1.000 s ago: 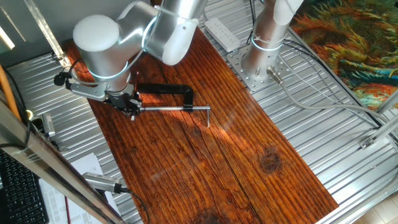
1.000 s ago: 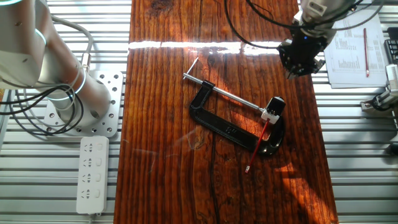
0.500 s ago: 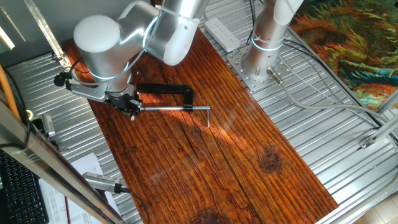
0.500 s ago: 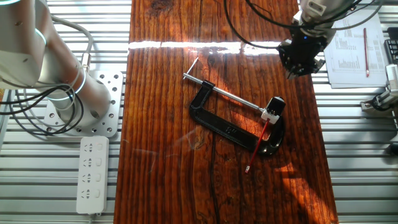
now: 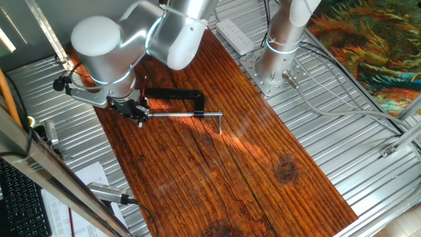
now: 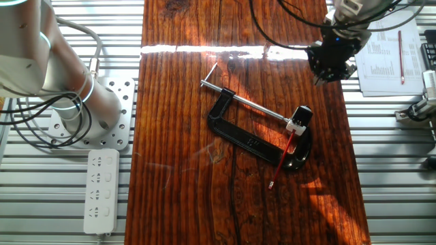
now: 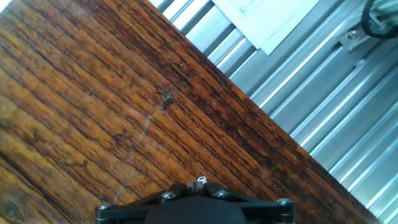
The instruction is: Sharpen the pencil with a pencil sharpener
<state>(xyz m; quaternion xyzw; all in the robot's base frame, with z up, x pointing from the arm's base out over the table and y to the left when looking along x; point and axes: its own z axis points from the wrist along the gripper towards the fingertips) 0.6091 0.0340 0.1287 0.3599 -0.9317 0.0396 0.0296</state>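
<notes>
On the wooden table (image 6: 184,136), the gripper (image 6: 332,62), whose opening I cannot tell, should descend toward five o'clock onto the pencil (image 6: 282,159) stuck in the pencil sharpener (image 6: 300,116).

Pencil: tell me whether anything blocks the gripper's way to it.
Nothing visible does. The gripper hangs over bare wood, apart from the pencil, which lies across the clamp with its tip in the sharpener.

The arm bends low, its gripper (image 6: 332,60) hanging wrist-down (fingers hidden, so grip unreadable).
</notes>
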